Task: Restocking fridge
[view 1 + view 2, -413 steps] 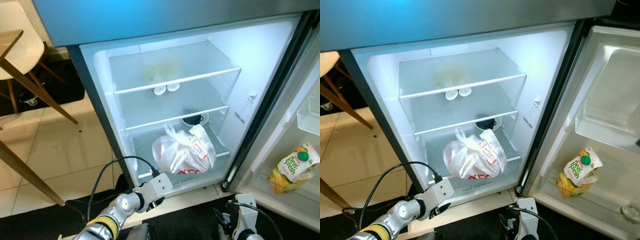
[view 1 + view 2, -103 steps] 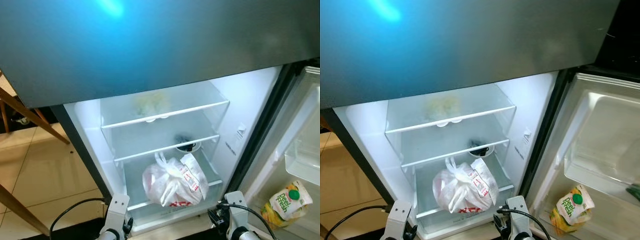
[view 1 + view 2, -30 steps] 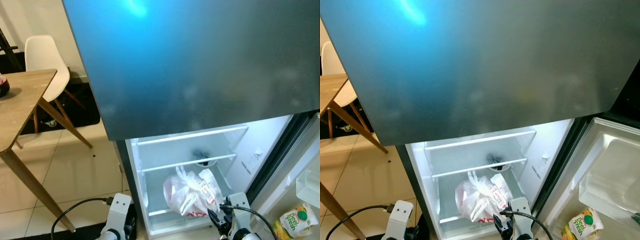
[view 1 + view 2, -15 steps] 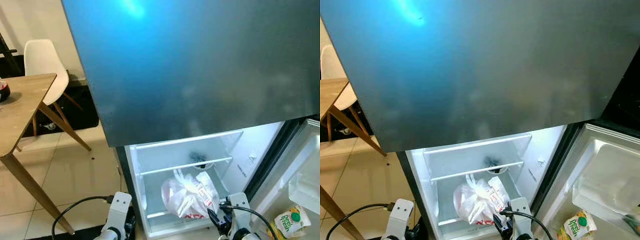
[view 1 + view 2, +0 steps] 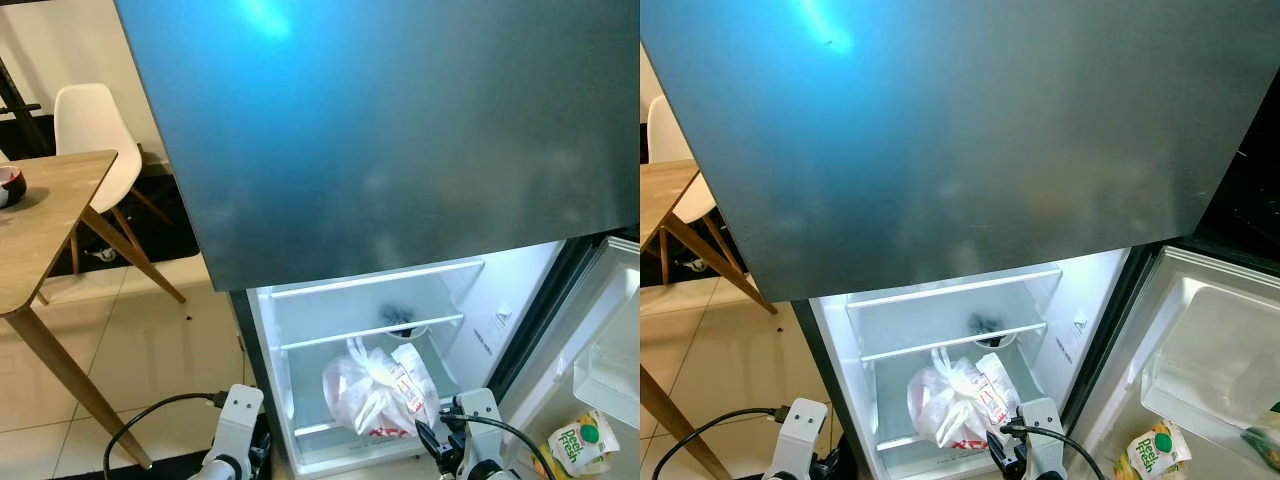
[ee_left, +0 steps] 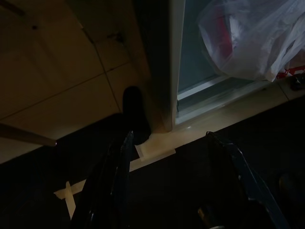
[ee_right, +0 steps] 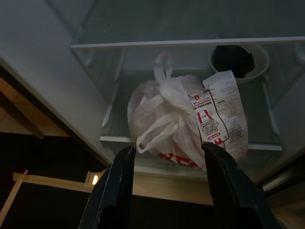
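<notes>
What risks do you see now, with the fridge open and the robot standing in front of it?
The white plastic bag sits at the front edge of the bottom shelf, so a nudge from the open right gripper might tip it out. The open fridge door on the right holds a juice pouch; swinging the arm sideways may knock it.

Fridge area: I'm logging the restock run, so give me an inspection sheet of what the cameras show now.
Surface: glass shelves of the open lit fridge; beige tiled floor in front.
Job's things: white knotted plastic takeaway bag with a printed receipt, on the lowest shelf; green and yellow juice pouch in the open door's rack.
Clutter: white bowl with dark contents behind the bag.
Grippers: left gripper open, low over the floor by the fridge's corner; right gripper open, facing the bag, not touching it.
Cables: black cable looping to the left wrist.
Surroundings: wooden table, white chair.
</notes>
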`<state>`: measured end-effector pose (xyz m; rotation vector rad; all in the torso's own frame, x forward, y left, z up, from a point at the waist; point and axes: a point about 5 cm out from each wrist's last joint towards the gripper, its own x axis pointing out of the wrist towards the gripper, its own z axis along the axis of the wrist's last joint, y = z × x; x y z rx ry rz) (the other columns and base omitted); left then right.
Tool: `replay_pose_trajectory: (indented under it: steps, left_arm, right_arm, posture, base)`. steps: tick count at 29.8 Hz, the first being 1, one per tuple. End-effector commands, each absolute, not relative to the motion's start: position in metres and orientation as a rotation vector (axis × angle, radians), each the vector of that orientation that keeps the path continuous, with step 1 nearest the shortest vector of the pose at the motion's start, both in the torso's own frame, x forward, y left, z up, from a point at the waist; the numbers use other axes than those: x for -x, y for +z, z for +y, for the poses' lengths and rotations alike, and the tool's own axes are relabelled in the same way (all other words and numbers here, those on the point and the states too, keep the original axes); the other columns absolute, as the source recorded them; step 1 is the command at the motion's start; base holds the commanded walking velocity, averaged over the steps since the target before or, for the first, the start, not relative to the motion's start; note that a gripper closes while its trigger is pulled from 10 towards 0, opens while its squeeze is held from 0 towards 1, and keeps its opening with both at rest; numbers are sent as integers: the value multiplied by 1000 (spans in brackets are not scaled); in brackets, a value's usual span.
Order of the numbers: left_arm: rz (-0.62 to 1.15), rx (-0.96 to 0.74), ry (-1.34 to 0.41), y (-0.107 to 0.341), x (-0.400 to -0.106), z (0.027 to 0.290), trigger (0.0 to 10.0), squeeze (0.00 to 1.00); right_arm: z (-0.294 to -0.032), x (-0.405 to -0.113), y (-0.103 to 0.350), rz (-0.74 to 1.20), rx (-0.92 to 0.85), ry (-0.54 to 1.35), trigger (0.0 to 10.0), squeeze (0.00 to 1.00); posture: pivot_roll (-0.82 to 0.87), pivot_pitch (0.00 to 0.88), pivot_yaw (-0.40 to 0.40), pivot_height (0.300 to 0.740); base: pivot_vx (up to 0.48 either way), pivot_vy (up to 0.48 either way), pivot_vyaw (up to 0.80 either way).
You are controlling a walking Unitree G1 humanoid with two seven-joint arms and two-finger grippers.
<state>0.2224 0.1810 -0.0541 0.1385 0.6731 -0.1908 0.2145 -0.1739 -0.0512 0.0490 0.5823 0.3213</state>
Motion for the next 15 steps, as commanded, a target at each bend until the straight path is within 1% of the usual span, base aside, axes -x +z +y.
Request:
replay_pose_trajectory:
  steps: [1, 4, 7, 9, 11, 13, 14, 15]
  left_arm:
    - [687, -146, -193, -56, -219, 183, 10000, 0]
    - [689, -147, -193, -56, -218, 183, 10000, 0]
    - [693, -144, -200, -57, -217, 183, 10000, 0]
    - [716, -136, -182, -59, -215, 185, 10000, 0]
    - [747, -121, -151, -63, -210, 190, 10000, 0]
    - [754, -118, -143, -63, -209, 191, 10000, 0]
    - [767, -93, -123, -65, -206, 193, 10000, 0]
    - [771, -84, -118, -66, -206, 193, 10000, 0]
  right_arm:
    - [-175, -214, -51, 577, -49, 306, 10000, 0]
    - [-175, -213, -53, 594, -40, 299, 10000, 0]
    - [-175, -207, -59, 649, -26, 294, 10000, 0]
    - [-179, -197, -67, 724, -2, 282, 10000, 0]
    - [-188, -185, -74, 800, 60, 250, 10000, 0]
    - [-191, -182, -76, 820, 79, 238, 10000, 0]
    - [-198, -180, -77, 828, 47, 163, 10000, 0]
    - [-201, -179, -77, 829, 33, 136, 10000, 0]
  posture:
    - [-28, 0, 34, 740]
    - [-28, 0, 34, 740]
    - [-28, 0, 38, 740]
    - [-27, 0, 37, 740]
    - [-24, 0, 36, 740]
    - [-24, 0, 36, 740]
    - [-24, 0, 35, 740]
    - [-24, 0, 35, 740]
  base:
    - [0, 0, 0]
    - [0, 0, 0]
    - [0, 0, 0]
    - [0, 0, 0]
    - [0, 0, 0]
    - [0, 0, 0]
    - [0, 0, 0]
    - [0, 0, 0]
